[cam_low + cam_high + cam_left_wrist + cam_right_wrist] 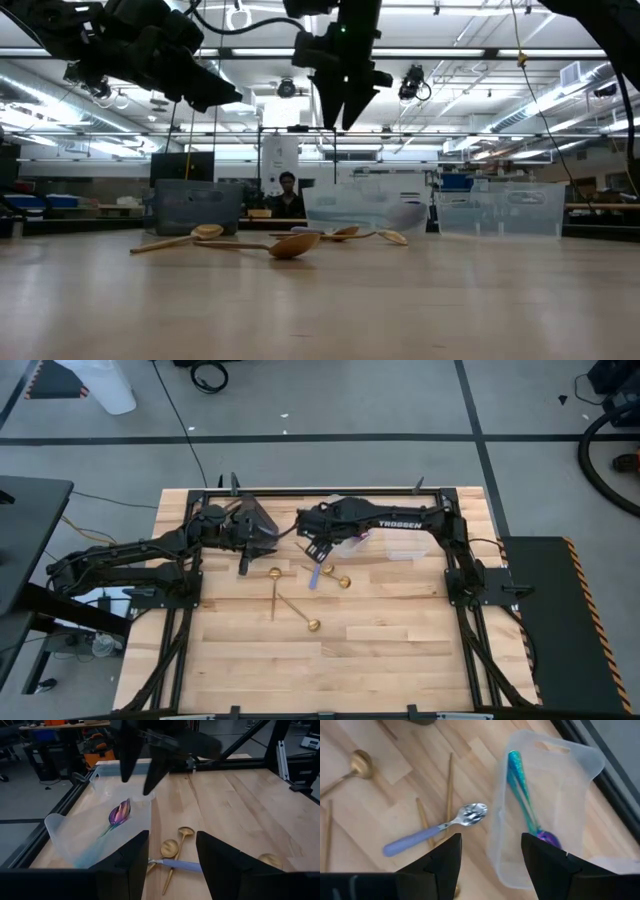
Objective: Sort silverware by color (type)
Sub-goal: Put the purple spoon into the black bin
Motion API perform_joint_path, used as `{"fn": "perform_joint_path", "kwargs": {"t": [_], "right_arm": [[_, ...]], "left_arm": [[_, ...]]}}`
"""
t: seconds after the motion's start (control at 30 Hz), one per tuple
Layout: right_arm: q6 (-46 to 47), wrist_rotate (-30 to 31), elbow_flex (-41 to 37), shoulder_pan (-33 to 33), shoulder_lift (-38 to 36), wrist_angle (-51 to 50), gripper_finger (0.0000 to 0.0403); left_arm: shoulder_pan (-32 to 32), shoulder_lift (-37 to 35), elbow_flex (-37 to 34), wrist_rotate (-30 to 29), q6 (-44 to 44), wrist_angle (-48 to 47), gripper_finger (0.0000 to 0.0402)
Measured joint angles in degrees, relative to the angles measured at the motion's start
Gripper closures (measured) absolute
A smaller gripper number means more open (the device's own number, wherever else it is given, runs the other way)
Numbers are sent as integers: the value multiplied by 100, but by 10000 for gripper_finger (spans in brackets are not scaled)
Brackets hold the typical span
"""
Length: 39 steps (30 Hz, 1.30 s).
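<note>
Wooden tabletop point(400, 650) holds gold spoons point(290, 610) and a silver spoon with a lilac handle point(432, 829), just beside a clear tub point(580, 795) containing an iridescent spoon point(530, 815). The right gripper point(490, 865) hovers spread and empty; the left gripper point(172, 865) waits open nearby. Sorting looks midway; next likely calls for descending onto a loose spoon.

Overhead view of the wooden counter point(400, 660) with both arms reaching toward its far middle. Left gripper point(268, 540) and right gripper point(318, 550) hang near each other — the right one beside a clear tub point(352, 540), with a second clear tub point(402, 550) just beyond. Loose on the counter lie gold spoons point(297, 615) — two crossing near the centre, two farther left — and a lavender-handled spoon point(315, 579) below the right gripper.
</note>
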Motion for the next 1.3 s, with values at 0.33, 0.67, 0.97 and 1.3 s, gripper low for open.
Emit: {"fn": "perform_joint_path", "kwargs": {"t": [0.33,0.67,0.97,1.3], "right_arm": [[440,24,0,281,0,2,188],[468,11,0,463,0,11,188],[-137,22,-2,754,0,54,188],[-999,26,-641,966,26,960,188]], "left_arm": [[0,0,-2,0,-17,9,228],[0,-2,-2,-2,24,54,228],[0,0,0,-2,31,-214,228],[0,0,-1,-2,29,-214,228]]}}
